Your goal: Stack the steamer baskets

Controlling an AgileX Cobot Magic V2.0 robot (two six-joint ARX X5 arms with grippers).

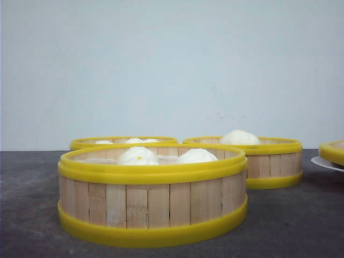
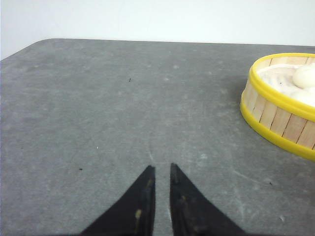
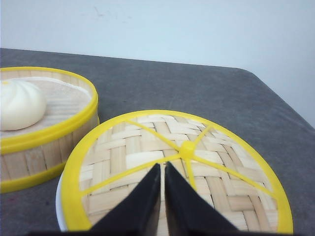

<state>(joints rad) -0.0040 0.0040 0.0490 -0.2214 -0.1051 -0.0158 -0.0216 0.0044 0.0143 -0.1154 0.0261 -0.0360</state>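
Black fingertips on the left gripper [image 2: 161, 169] sit nearly pinched together, holding nothing, over bare grey table [image 2: 98, 108]; one steamer basket [image 2: 280, 105] with a bun sits off at about 2 o'clock. The right gripper [image 3: 163, 167] is the same, closed up and empty, hovering over a woven bamboo lid [image 3: 182, 167] on a white plate [image 3: 60, 206], with another basket [image 3: 44, 123] at 10 o'clock. From the front, three baskets sit apart: near one [image 1: 153, 193], far-left one [image 1: 123, 142] at 12, far-right one [image 1: 258, 158] at 2. My guess is nothing is stacked yet. No labels or writing anywhere.
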